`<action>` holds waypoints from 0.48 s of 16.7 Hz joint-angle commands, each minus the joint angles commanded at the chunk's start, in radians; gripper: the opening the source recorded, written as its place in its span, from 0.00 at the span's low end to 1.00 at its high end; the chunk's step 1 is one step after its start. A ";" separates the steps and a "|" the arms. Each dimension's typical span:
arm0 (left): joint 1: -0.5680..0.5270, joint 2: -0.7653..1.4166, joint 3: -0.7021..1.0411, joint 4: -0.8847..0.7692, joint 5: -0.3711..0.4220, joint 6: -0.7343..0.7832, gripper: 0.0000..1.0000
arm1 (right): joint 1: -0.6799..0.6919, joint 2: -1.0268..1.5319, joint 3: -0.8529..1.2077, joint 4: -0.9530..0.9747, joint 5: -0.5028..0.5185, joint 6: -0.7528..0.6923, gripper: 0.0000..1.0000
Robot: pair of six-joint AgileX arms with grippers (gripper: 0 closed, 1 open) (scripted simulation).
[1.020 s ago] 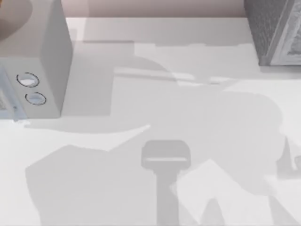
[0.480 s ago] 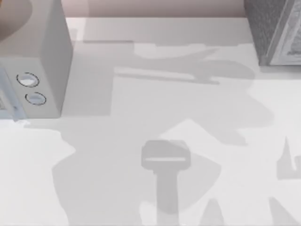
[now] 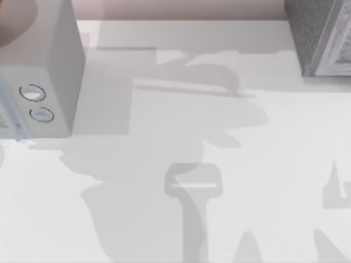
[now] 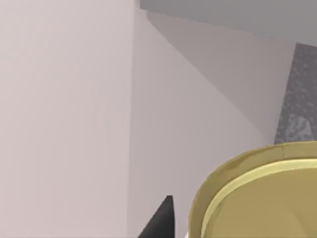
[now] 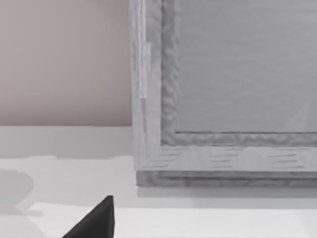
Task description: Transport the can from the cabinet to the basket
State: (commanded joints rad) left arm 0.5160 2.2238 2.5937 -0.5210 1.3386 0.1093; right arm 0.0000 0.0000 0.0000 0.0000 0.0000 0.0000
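Observation:
The can [image 4: 257,188] shows its dull gold top very near the left wrist camera, raised in front of the pink wall. My left gripper [image 4: 233,230] is shut on it, and one dark fingertip [image 4: 163,220] stands right beside the can's rim. The grey textured cabinet [image 3: 318,38] is at the table's far right corner. It fills much of the right wrist view as cabinet [image 5: 223,74], with my right gripper [image 5: 96,220] low in front of it. A brownish rounded shape [image 3: 13,19] sits at the far left corner; I cannot tell whether it is the basket.
A grey box with two dials [image 3: 38,82] stands at the table's left side. Arm shadows [image 3: 192,192] lie across the white tabletop. A pink wall [image 3: 181,8] runs along the far edge.
The large arm shadows on the table have slid toward the left. The grey box and the cabinet have stayed in place.

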 joint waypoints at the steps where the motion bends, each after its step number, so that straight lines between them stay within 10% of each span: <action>1: -0.004 -0.013 -0.016 -0.086 -0.011 0.090 0.00 | 0.000 0.000 0.000 0.000 0.000 0.000 1.00; 8: -0.021 -0.080 -0.096 -0.518 -0.067 0.542 0.00 | 0.000 0.000 0.000 0.000 0.000 0.000 1.00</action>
State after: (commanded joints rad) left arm 0.4948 2.1441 2.4977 -1.0386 1.2717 0.6516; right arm 0.0000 0.0000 0.0000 0.0000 0.0000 0.0000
